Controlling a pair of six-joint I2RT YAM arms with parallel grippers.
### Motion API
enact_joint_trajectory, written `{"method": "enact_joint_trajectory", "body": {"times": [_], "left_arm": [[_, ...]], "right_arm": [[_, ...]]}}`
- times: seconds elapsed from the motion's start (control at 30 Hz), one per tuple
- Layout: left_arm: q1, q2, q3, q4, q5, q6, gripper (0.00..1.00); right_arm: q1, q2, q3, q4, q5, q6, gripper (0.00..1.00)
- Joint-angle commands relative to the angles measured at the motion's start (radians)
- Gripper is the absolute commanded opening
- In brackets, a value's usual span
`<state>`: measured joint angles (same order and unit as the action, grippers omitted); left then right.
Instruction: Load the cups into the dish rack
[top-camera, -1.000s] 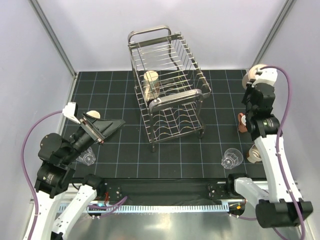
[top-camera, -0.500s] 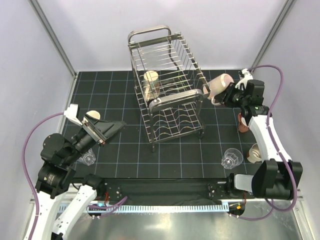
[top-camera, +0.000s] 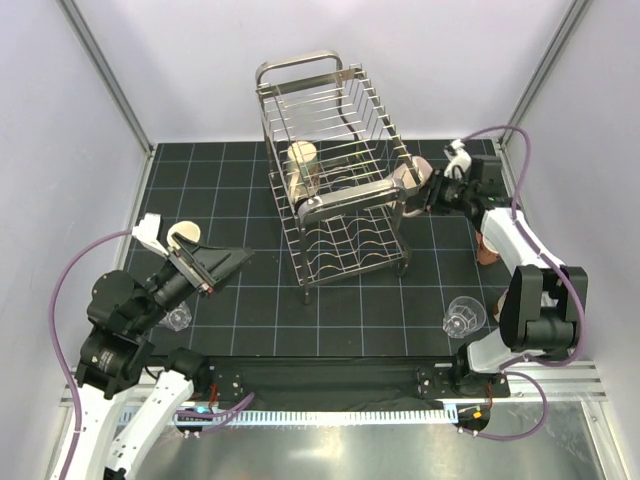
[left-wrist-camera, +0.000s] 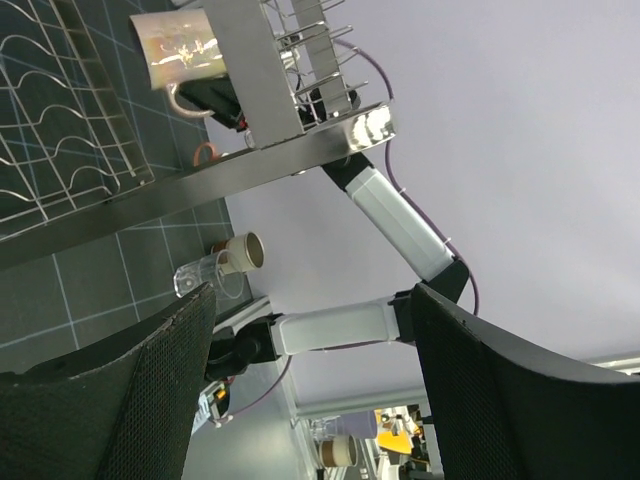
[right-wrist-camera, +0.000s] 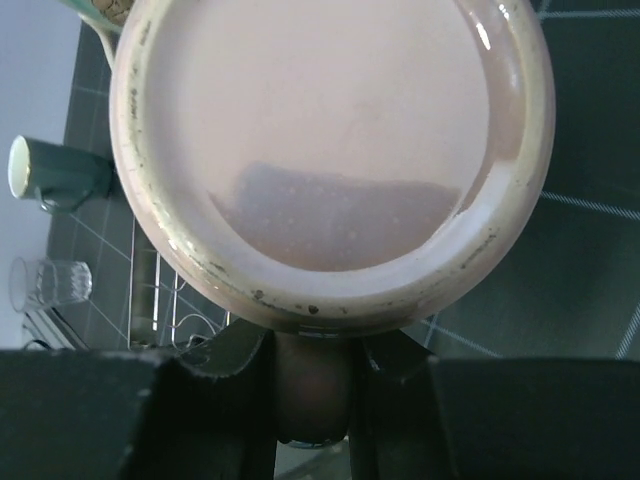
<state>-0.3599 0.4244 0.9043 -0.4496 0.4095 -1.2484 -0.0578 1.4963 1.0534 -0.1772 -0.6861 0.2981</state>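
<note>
Pink mug (right-wrist-camera: 330, 130): carried in the air just beside the right end of the dish rack (top-camera: 335, 120), centre-right of the top view, with its base turned toward the wrist camera
Right gripper (right-wrist-camera: 312, 385): fingers clamped on what looks like the mug's handle, bottom centre of the wrist view
Left gripper (left-wrist-camera: 312, 300): fingers well apart with nothing between them, lower left of the top view
Handling: glazed ceramic, stiff, probably slippery, and likely to chip against steel wire; heavy enough to swing on a handle grip
Hold: the handle looks a sound place; release only once the mug rests on the wires
Cream mug (top-camera: 303, 165): already in the lower tier
Glass tumbler (top-camera: 463, 318): lower right on the mat (top-camera: 250, 300); fragile and thin-walled, so pinch it across the rim
</note>
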Motion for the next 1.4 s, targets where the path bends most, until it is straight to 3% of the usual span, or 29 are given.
{"method": "enact_joint_trajectory", "body": {"times": [0.0,0.3,0.73,0.93,0.97,1.07,1.37], "left_arm": [[-0.004,-0.018,-0.018,-0.004,-0.008,0.009,0.77],[-0.004,-0.021,-0.028,-0.012,-0.008,0.014,0.77],[-0.004,-0.030,-0.047,-0.043,-0.025,0.021,0.79],[-0.004,-0.030,-0.047,-0.047,-0.028,0.023,0.79],[-0.004,-0.030,-0.050,-0.047,-0.028,0.023,0.79],[-0.002,-0.029,-0.053,-0.047,-0.029,0.023,0.79],[-0.002,-0.032,-0.047,-0.118,-0.077,0.046,0.79]], "right_arm": [[0.114,0.013,0.154,0.021,0.002,-0.152,0.04],[0.245,0.171,0.299,-0.119,0.198,-0.264,0.04],[0.372,0.234,0.260,-0.125,0.468,-0.346,0.05],[0.374,0.219,0.231,-0.110,0.462,-0.336,0.23],[0.377,0.207,0.226,-0.107,0.465,-0.336,0.31],[0.374,0.187,0.217,-0.104,0.448,-0.332,0.44],[0.371,0.131,0.192,-0.081,0.381,-0.271,0.59]]}}
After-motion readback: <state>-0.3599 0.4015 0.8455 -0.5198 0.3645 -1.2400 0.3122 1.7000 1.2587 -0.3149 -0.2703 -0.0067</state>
